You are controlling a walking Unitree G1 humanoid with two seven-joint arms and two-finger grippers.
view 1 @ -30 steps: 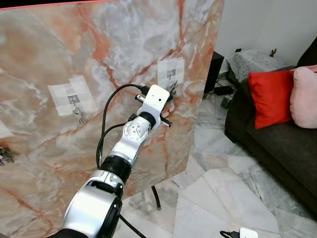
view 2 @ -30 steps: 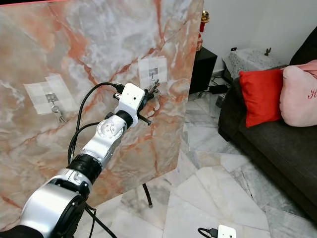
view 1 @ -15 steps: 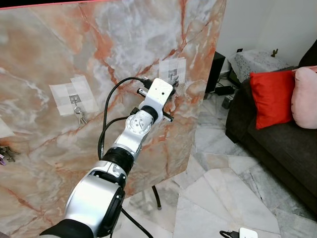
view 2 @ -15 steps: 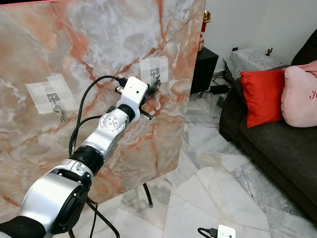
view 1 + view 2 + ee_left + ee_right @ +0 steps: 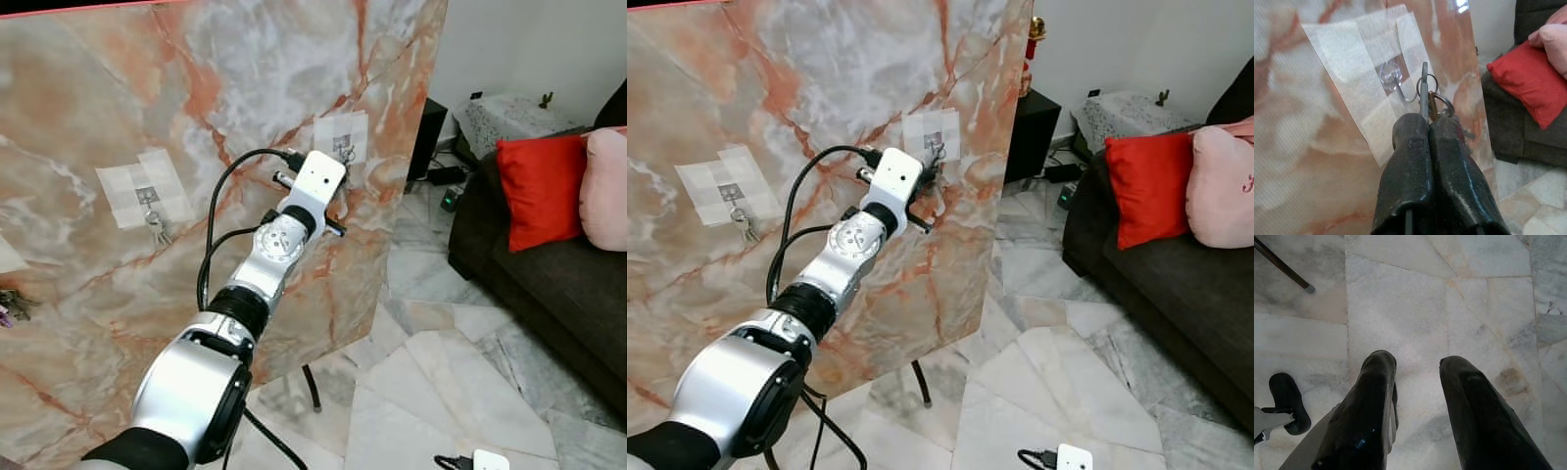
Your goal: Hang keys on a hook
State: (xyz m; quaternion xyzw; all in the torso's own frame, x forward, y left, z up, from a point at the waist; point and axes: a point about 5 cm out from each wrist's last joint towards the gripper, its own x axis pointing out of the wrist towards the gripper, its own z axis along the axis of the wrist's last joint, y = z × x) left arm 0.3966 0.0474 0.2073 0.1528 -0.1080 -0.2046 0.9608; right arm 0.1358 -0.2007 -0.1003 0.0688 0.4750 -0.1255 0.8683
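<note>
My left arm reaches up to the marble board (image 5: 118, 88), and its gripper (image 5: 1426, 122) is shut on a bunch of keys (image 5: 1431, 95). The key ring sits just beside the tip of a small wire hook (image 5: 1403, 88) taped to the board under white tape (image 5: 341, 137). I cannot tell whether the ring is over the hook. Another taped hook (image 5: 147, 193) further left holds a second set of keys (image 5: 157, 227). A third bunch (image 5: 12, 305) hangs at the board's left edge. My right gripper (image 5: 1418, 369) hangs open above the floor.
The board stands on thin black legs (image 5: 310, 387) on a marble tile floor. A dark sofa (image 5: 549, 264) with a red cushion (image 5: 539, 191) and a pink one is to the right. The white thing (image 5: 487, 458) with a cable above the floor is the top of my right wrist camera.
My left gripper has pushed the keys slightly up and closer to the right-hand hook. The camera has shifted a little.
</note>
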